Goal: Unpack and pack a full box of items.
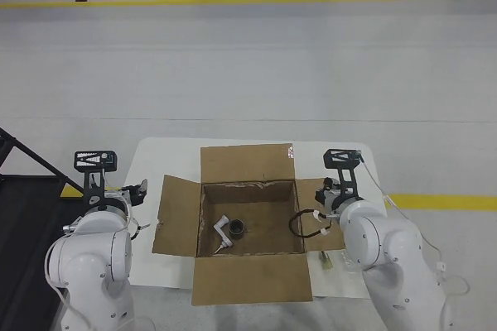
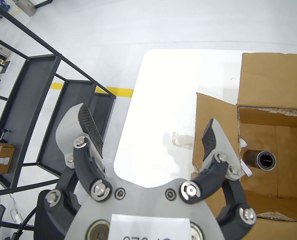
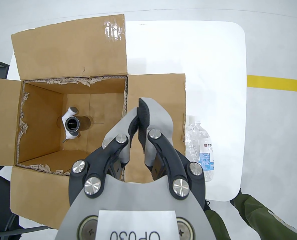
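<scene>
Open cardboard box (image 1: 247, 164) on the white table (image 1: 170, 157), 4 flaps spread; a dark cylinder (image 1: 237, 227) and a white item (image 1: 222, 227) lie inside. Left gripper (image 2: 148, 126), released, hangs beside the left flap; right gripper (image 3: 139, 116), clenched on nothing, hangs above the right flap.

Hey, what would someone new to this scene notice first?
The open box on the white table, flaps spread, holding just a dark cylinder and a white part on its floor. A clear bottle lies on the table beside the box's right-hand flap. The left tool is open near the table's left edge; the right tool is shut by that flap.
</scene>
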Available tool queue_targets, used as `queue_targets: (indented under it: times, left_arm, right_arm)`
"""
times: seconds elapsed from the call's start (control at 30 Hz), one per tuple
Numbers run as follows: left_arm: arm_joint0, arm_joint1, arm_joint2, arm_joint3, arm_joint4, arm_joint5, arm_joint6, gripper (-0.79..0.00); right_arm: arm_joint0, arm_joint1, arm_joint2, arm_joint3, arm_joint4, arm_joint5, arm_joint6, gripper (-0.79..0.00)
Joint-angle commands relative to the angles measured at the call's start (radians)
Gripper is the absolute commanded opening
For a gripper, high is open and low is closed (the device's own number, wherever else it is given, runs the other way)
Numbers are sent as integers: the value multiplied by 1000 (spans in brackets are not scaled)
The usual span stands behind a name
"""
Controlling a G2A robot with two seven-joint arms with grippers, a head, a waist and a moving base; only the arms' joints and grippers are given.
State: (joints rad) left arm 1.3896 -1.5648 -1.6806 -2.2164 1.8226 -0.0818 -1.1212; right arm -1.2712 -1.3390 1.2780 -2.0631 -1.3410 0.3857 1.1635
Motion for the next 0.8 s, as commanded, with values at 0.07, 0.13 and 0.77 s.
queue_targets:
  times: [0.07, 0.13, 0.77]
  left_arm:
    - [0, 0, 0, 0, 0, 0, 0, 0]
    - [0, 0, 0, 0, 0, 0, 0, 0]
    - [0, 0, 0, 0, 0, 0, 0, 0]
  right_arm:
    - [-20, 3, 84, 7, 15, 25, -41, -785]
    - [-30, 10, 166, 12, 9, 26, -40, -785]
    - [-313, 43, 569, 98, 93, -193, -13, 0]
